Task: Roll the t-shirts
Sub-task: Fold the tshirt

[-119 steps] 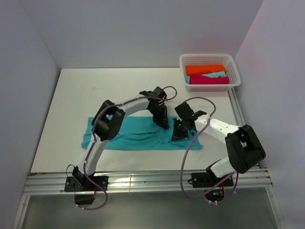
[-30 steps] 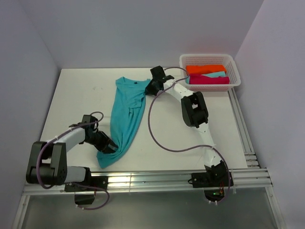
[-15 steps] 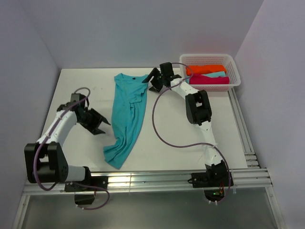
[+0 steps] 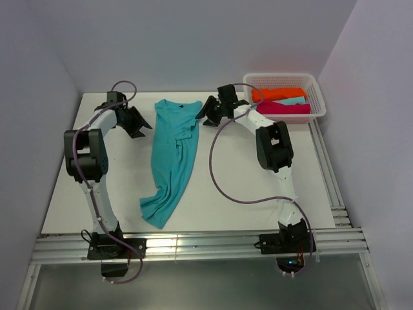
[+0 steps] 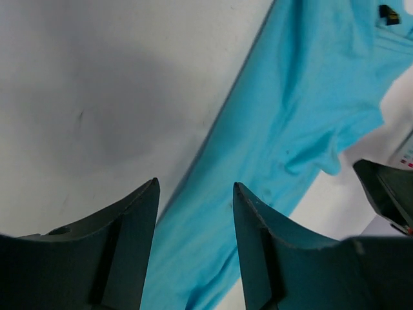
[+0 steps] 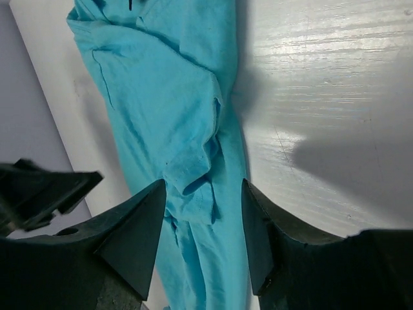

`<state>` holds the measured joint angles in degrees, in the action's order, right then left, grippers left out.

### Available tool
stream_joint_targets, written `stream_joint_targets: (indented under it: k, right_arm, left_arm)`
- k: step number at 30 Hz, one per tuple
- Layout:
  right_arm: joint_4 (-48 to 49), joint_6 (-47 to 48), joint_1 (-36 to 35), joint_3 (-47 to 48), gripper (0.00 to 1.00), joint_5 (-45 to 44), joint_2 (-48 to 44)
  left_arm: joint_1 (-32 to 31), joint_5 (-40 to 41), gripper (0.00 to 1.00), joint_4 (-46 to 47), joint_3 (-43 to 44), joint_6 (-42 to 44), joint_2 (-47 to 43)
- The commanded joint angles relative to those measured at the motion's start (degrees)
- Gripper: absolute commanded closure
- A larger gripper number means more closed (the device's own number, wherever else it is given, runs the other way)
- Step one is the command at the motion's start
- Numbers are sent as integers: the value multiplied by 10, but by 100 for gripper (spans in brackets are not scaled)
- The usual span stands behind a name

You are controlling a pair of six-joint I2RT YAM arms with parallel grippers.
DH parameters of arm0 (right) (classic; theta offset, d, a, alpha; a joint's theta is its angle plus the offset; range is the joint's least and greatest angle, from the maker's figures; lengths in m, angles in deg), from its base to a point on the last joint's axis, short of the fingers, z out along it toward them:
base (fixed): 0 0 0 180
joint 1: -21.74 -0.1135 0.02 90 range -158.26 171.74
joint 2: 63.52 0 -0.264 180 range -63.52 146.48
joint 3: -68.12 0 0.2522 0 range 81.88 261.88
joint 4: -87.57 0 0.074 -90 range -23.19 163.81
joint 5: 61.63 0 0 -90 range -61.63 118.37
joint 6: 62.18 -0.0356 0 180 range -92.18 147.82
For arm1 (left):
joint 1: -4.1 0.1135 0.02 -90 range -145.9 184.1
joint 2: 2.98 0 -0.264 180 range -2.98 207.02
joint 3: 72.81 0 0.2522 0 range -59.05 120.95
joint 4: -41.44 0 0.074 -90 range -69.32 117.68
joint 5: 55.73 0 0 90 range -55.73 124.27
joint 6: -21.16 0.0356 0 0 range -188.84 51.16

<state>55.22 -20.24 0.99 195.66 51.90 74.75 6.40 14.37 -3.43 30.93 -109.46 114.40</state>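
We see a white table (image 4: 129,168) | turquoise t-shirt (image 4: 173,155) stretched from far edge toward near edge, collar far, near end crumpled | white lattice basket (image 4: 287,118) at far right corner

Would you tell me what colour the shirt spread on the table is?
Turquoise; the t-shirt shows best in the top view.

Probably a robotics lab: a white table (image 4: 122,174) boxed in by plain pale walls (image 4: 193,45), with a left arm (image 4: 82,155) and right arm (image 4: 274,152) bolted to metal rails (image 4: 200,245).
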Motion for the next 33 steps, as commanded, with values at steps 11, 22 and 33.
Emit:
stream_joint_targets:
  k: [11,22,33]
  right_arm:
    - [-12,-14,-24,57,40,-16,47]
    - [-6,-66,-25,126,100,-74,108]
    - [60,-101,19,133,45,-4,93]
  left_arm:
    - [-57,-37,40,113,82,41,122]
    - [-57,6,100,91,208,34,241]
    - [-24,-8,70,87,254,-3,254]
